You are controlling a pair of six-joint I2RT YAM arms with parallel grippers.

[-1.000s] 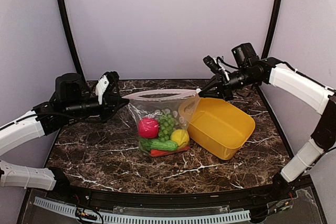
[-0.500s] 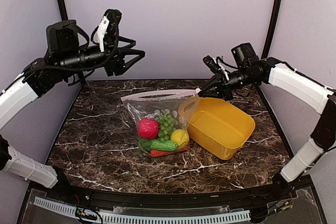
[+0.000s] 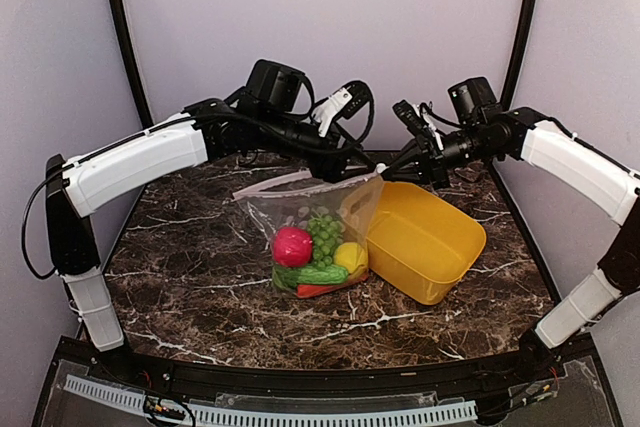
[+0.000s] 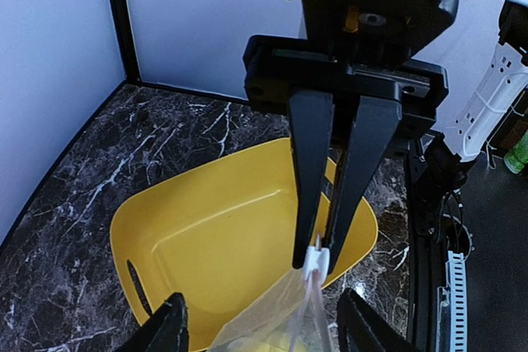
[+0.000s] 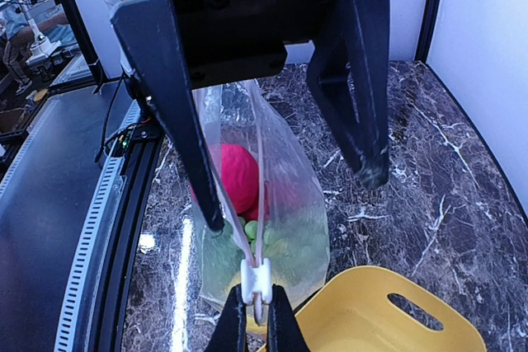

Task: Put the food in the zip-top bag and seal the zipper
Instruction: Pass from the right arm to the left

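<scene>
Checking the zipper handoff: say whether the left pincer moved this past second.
Yes: the left pincer swung right, from the bag's left top corner to the bag's right end beside the basket.

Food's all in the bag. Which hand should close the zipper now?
Left, probably: the left hand is open, straddling the bag's mouth beside the slider; the right hand is shut on that slider, anchoring the end.

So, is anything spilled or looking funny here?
Nothing spilled: the food is all inside the zip-top bag. The bag just looks lopsided, held up by one top corner in the right gripper, its other corner sagging lower.
</scene>
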